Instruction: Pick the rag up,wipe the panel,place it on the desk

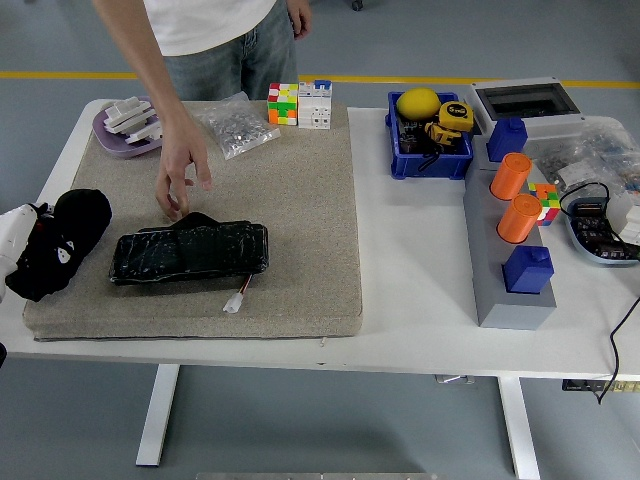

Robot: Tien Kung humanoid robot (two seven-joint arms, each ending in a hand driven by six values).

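The panel (190,252), a long flat slab wrapped in glossy black film with a small white plug on red wires at its lower right, lies on the beige mat (300,200). My left hand (58,248) sits at the mat's left edge, clear of the panel's left end, with its fingers curled on a bunched black rag (84,212). Rag and hand are both black, so their outlines merge. A person's hand (180,168) hangs just above the panel's upper left corner, fingers pointing down, not touching it.
On the mat's far edge are a purple dish with white parts (128,125), a clear bag of small parts (237,127) and two puzzle cubes (298,103). A blue bin (428,140), a grey block with orange cylinders (512,230) and cables fill the right.
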